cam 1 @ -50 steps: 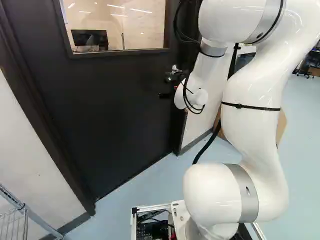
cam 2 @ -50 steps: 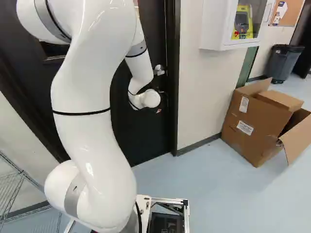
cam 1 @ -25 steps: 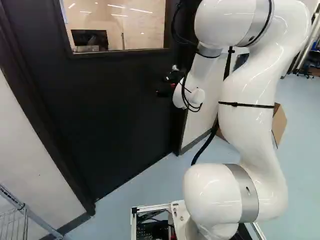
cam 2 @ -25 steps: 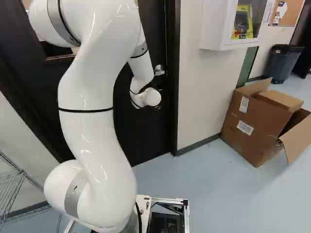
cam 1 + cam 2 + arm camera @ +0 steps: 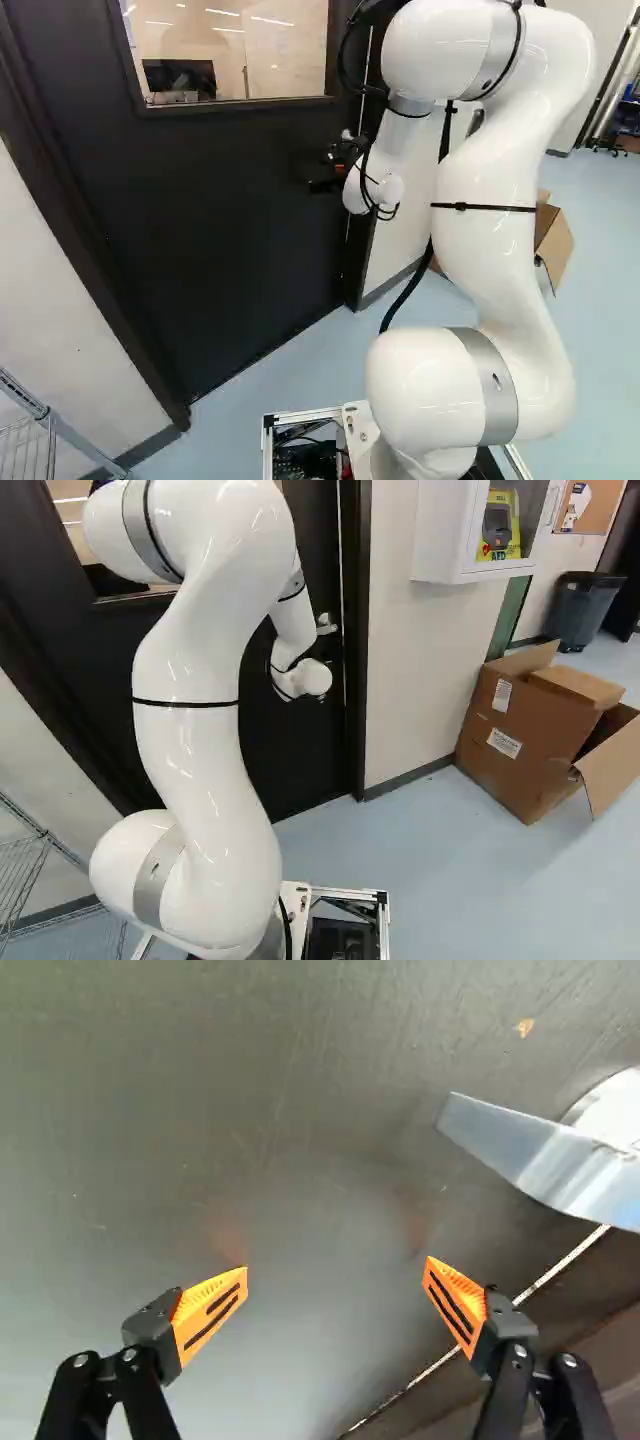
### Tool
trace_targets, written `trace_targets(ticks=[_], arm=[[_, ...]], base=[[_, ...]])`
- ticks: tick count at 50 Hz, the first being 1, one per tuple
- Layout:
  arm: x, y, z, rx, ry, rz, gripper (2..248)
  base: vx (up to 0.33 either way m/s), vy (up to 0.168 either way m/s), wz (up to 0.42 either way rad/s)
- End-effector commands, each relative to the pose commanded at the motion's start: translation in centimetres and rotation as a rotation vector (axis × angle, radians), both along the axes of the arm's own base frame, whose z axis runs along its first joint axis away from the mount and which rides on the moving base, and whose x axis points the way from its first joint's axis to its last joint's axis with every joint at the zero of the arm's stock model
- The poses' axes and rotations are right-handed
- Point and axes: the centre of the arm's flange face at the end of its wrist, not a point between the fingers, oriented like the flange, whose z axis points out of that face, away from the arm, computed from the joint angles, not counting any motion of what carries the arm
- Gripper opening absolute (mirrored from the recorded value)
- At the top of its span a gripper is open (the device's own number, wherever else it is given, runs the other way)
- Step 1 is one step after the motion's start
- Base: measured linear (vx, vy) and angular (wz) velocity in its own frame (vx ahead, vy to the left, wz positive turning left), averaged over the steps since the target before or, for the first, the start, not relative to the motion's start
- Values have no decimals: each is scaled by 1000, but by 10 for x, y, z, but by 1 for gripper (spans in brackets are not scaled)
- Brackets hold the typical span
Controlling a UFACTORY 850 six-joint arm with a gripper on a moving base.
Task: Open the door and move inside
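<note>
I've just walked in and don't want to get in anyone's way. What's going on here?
The white robot arm is reaching to the dark door, apparently to open it. Its tool stands open near the door's face, gripping nothing, with the metal lever handle off to one side. A pale line runs along the door's edge, but I can't tell whether the door is ajar.

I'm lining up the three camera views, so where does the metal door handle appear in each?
Left base view: the door handle is small, in the upper half, right of the middle.
Right base view: upper half, near the middle, just above the arm's rounded white wrist.
Wrist view: large, ahead of the open gripper and off to one side.
Shared landmark: the dark door.
</note>
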Motion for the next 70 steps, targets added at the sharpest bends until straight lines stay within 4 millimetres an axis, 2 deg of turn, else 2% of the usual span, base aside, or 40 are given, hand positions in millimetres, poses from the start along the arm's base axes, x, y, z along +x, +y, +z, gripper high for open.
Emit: trace_targets(ticks=[35,70], arm=[[50,4,-8,-20,-37,43,247],[103,24,-19,-67,-85,152,247]], base=[[0,0,0],[0,0,0]])
